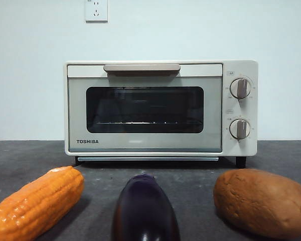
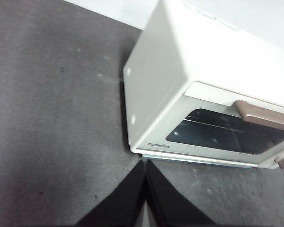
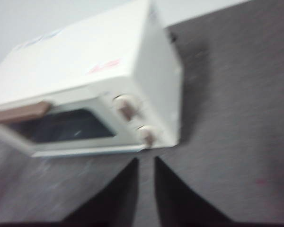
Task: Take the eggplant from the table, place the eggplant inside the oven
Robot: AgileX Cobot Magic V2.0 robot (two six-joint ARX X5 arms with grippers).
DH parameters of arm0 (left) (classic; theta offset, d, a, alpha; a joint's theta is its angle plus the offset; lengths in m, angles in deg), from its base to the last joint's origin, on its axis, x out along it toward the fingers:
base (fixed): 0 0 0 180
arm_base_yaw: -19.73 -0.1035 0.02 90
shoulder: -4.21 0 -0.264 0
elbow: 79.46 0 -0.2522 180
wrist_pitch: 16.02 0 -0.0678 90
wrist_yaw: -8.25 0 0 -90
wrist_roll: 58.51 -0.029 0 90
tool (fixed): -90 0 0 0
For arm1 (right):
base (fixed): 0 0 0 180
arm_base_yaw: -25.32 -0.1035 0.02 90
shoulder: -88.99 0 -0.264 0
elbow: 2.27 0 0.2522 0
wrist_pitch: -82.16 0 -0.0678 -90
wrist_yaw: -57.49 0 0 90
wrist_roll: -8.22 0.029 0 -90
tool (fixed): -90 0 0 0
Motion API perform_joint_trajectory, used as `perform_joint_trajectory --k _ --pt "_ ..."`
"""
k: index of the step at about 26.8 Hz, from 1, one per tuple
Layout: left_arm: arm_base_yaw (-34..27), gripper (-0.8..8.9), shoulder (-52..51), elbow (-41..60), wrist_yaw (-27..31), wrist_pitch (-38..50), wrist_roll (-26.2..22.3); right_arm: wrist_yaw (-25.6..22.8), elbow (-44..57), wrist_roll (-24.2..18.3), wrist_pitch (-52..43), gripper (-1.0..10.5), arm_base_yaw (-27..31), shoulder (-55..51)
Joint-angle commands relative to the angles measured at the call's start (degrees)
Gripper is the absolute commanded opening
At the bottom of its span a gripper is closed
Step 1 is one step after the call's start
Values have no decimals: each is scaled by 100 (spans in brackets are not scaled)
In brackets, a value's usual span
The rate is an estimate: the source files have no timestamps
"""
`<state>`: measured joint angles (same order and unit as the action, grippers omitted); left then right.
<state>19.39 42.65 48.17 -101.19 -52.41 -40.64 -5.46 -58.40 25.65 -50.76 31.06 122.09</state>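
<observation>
2 tools hang empty: left tool (image 2: 145, 163) pressed together, right tool (image 3: 146, 161) slightly spread. Oven (image 1: 160, 108) door, at 12 o'clock from the eggplant (image 1: 144, 208), should be opened first.

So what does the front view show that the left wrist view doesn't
Only the front view shows the eggplant lying in front of the oven, between the corn cob and the sweet potato, plus both knobs and a wall socket. Only the left wrist view shows the left claw, jaws together and holding nothing, and the oven's plain side panel. Both show the closed oven door, its tan handle, the Toshiba lettering and the dark grey table.
</observation>
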Motion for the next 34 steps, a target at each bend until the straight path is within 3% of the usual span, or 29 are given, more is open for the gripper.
perform_joint_trajectory --k 1,4,7,12,16,23,26,34 --pt "153 6 229 -278 -9 -35 -249 586 -114 304 -33 227 -133 328" --pt "352 6 387 -345 -9 31 -267 1121 -114 726 -31 335 -398 645" --pt "509 6 494 -345 -7 76 -267 1547 -114 909 -66 357 -844 914" --pt "750 6 581 -345 -7 116 -267 1482 -114 1189 -225 357 -1886 1224" --pt "857 6 584 -345 -4 122 -267 990 -114 1449 -341 357 -2835 1471" --pt "942 6 584 -345 -4 122 -262 -702 -116 1766 -402 357 -4577 2221" --pt "942 6 584 -345 -7 122 -260 -1156 -179 2041 -466 357 -5184 2793" --pt "942 6 584 -345 -7 109 -258 -1974 -1298 2138 -101 356 -6170 5106"
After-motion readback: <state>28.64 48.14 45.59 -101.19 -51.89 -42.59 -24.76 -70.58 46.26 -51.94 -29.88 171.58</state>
